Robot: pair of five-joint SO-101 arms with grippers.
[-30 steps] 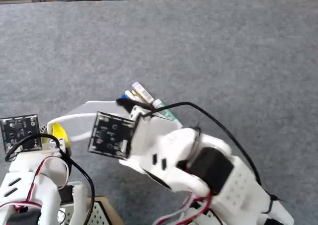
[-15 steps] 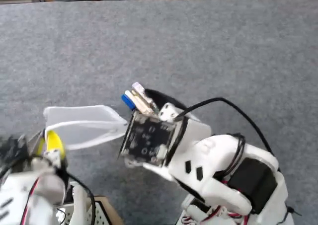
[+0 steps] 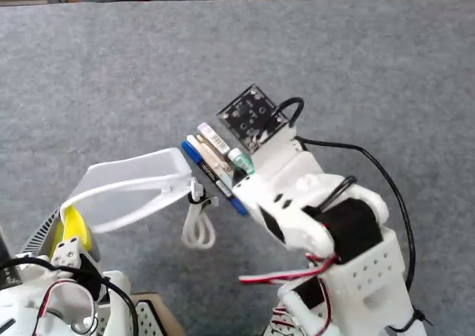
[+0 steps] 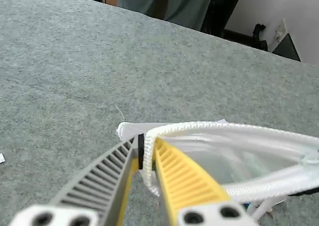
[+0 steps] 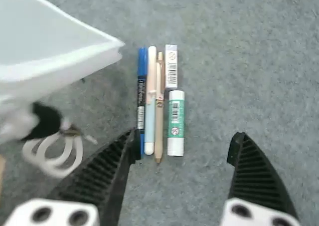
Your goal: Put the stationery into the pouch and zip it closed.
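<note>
Translucent white pouch point(image 3: 130, 188), rim pinched by left jaws, stationery point(image 5: 158, 106) laid in a row on the table point(image 3: 371, 69) just beside it, right jaws spread above, pen ends in plain view.

Your table point(image 3: 356, 69) wears matt grey felt, coarse and fibrous. The pouch point(image 3: 133, 188) looks frosted, smooth plastic edged with white woven zipper tape point(image 4: 239, 130); the pens point(image 5: 151, 106) show glossy plastic barrels.
</note>
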